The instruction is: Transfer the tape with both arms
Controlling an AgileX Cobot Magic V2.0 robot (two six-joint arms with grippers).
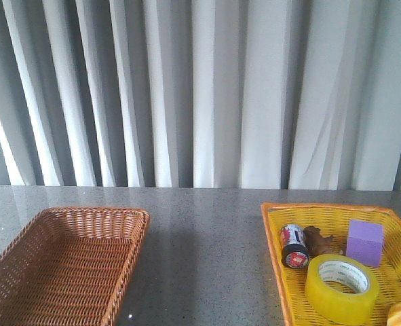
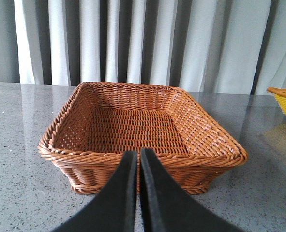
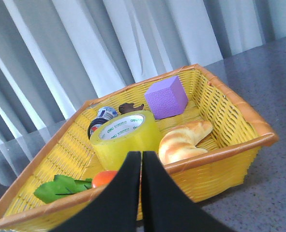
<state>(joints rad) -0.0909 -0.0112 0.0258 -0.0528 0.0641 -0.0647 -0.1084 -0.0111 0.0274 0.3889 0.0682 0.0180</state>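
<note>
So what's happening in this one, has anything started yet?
Nothing is being handled yet. The tape lies flat in the yellow basket on the right, alongside a battery, a purple cube and a croissant. The right gripper is shut and hangs just outside that basket, facing the tape. The left gripper is shut too, in front of the brown wicker basket, which holds nothing.

The left gripper (image 2: 139,159) has its two black fingers pressed together. The right gripper (image 3: 141,162) is squeezed closed too, holding nothing.
</note>
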